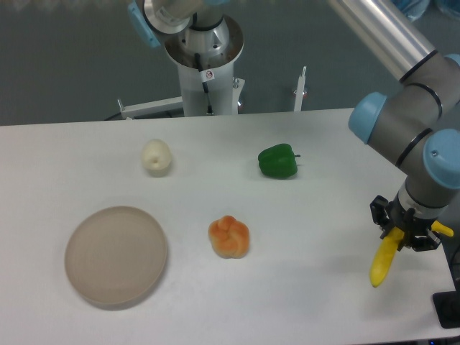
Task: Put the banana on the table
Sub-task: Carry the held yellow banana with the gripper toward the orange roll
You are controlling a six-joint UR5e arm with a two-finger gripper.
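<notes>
The banana (383, 261) is bright yellow and hangs nearly upright at the right side of the white table (302, 287), its lower tip clear above the tabletop. My gripper (404, 231) is shut on the banana's middle, with a yellow bit showing on its right side. The arm comes in from the upper right.
A round beige plate (116, 255) lies at the front left. An orange lumpy fruit (229, 236) sits mid-table, a green bell pepper (278, 161) behind it, and a pale whitish fruit (156, 157) at the back left. The robot base (205, 65) stands behind the table.
</notes>
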